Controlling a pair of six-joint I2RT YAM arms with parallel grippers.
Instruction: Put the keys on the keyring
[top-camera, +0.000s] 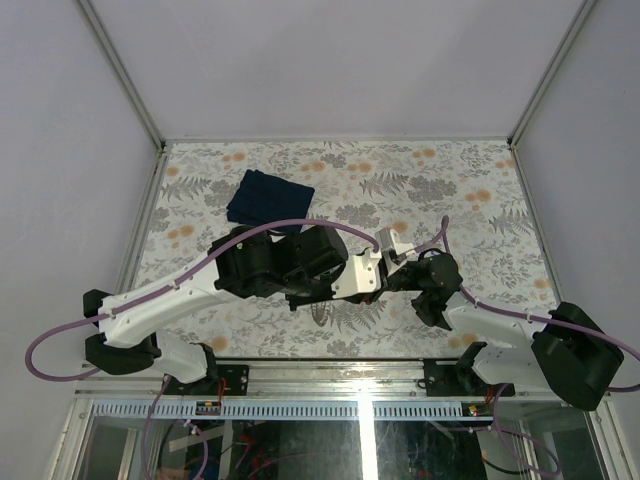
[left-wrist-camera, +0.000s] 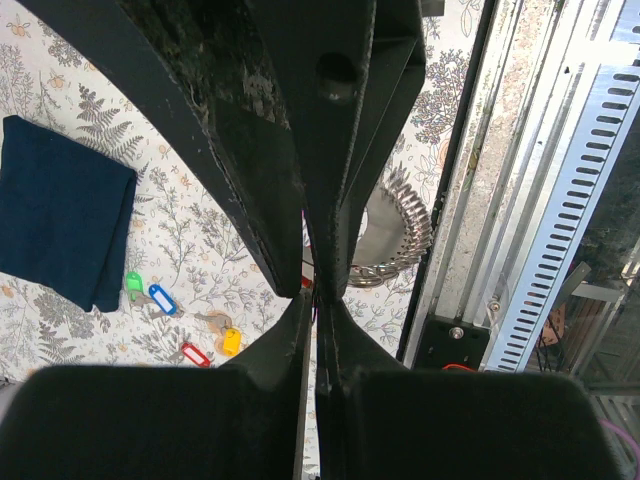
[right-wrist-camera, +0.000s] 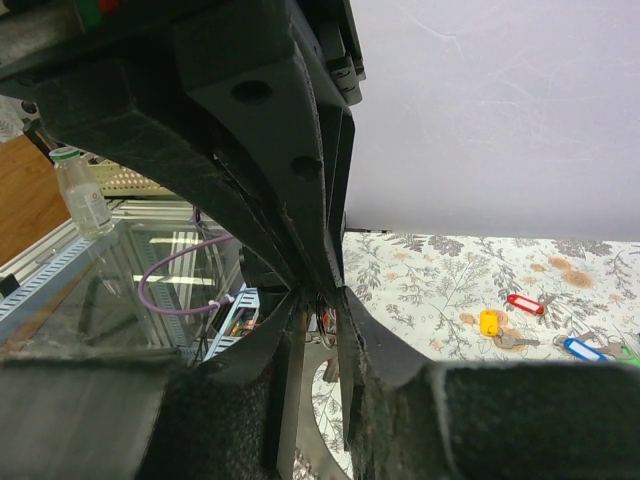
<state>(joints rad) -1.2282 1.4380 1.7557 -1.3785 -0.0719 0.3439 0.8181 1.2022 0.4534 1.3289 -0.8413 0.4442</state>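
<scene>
My two grippers meet tip to tip above the near middle of the table. The left gripper (top-camera: 386, 262) (left-wrist-camera: 312, 295) is shut on the keyring, a thin grey metal loop (left-wrist-camera: 392, 272) that shows behind the fingers. In the right wrist view the keyring (right-wrist-camera: 298, 385) runs as a grey band through the narrow gap of my right gripper (top-camera: 410, 264) (right-wrist-camera: 320, 300), whose jaws stand a little apart. Several keys lie loose on the floral table: green tag (left-wrist-camera: 133, 284), blue tag (left-wrist-camera: 162, 298) (right-wrist-camera: 580, 348), yellow tag (left-wrist-camera: 231, 341) (right-wrist-camera: 488, 322), red tag (left-wrist-camera: 195, 354) (right-wrist-camera: 524, 302).
A dark blue folded cloth (top-camera: 268, 198) (left-wrist-camera: 60, 225) lies at the back left of the table. A metal rail and slotted cable duct (left-wrist-camera: 540, 230) run along the near edge. A small bottle (right-wrist-camera: 82, 195) stands beyond the table. White walls enclose the other sides.
</scene>
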